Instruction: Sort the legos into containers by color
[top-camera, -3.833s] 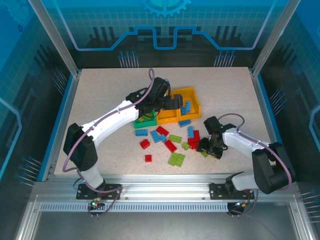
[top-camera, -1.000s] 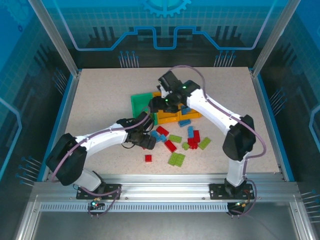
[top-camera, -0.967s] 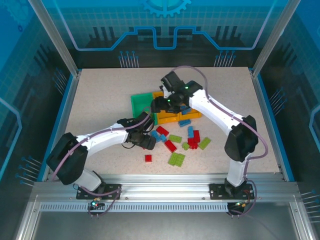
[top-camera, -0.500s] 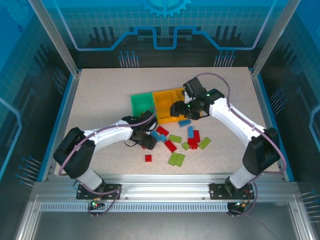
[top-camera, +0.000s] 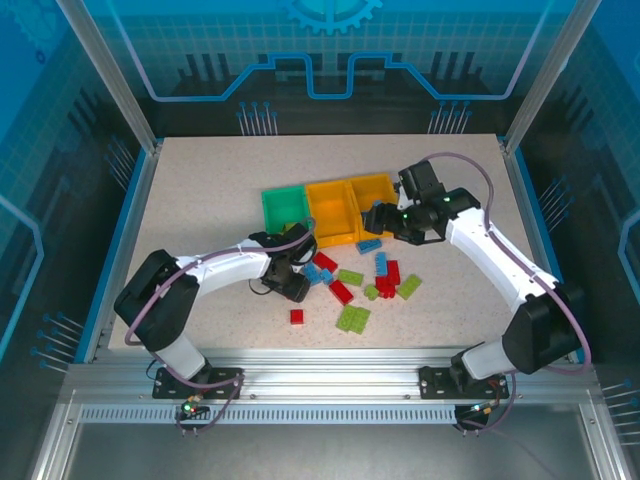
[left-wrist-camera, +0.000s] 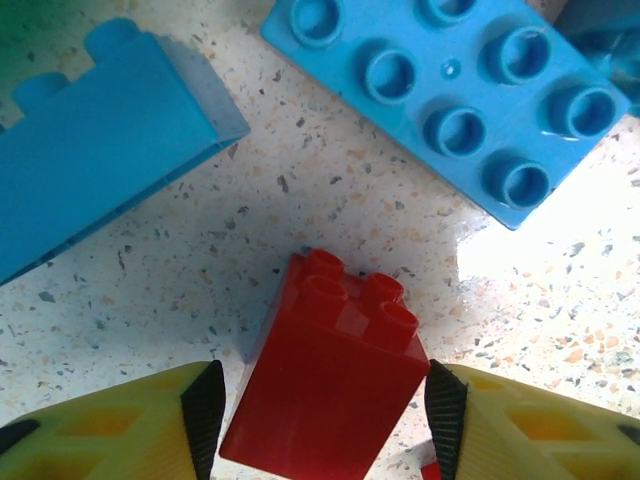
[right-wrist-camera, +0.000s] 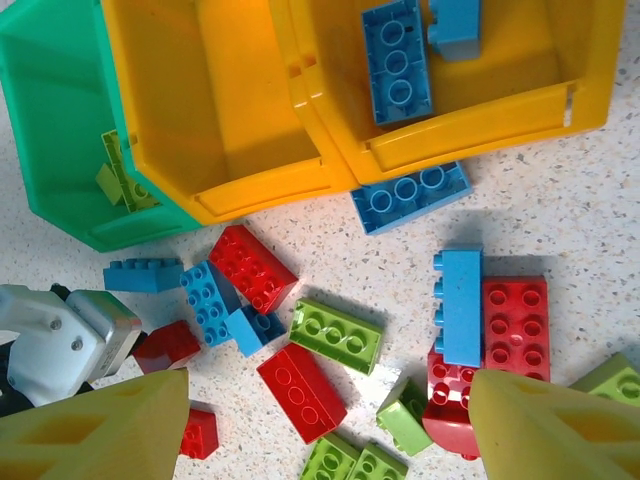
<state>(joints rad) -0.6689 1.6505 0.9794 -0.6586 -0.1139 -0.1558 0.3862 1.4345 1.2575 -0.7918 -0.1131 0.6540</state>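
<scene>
— Now, left side first: report the left gripper (top-camera: 291, 284).

— It sits low on the counter (top-camera: 200, 190), at the left edge of the loose legos (top-camera: 350, 277). In the left wrist view its fingers (left-wrist-camera: 110, 430) stand one on each side of a red brick (left-wrist-camera: 325, 385), which lies on its side on the counter. The pads lie right at the brick's flanks, but whether they press cannot be told. Two blue bricks (left-wrist-camera: 455, 100) lie just beyond. 3.8 s ago this arm reached over the bins. Since 0.5 s ago it has barely shifted.

— And the containers?

— They form one row, side by side. The green bin (top-camera: 283, 208) is on the left and holds a lime brick (right-wrist-camera: 120, 175). The middle bin (top-camera: 330, 210) is orange-yellow. The right bin (top-camera: 372, 192), also orange-yellow, holds blue legos (right-wrist-camera: 398, 60). 1.0 s ago the right arm covered the orange-yellow pair, which sat askew.

— Right gripper (top-camera: 380, 218)?

— It hangs at the near edge of the right bin, with its fingers (right-wrist-camera: 90, 430) spread wide and nothing between them. It has moved rightward along the row since 0.5 s ago. Red, blue and lime legos lie scattered on the counter in front of the bins.
</scene>
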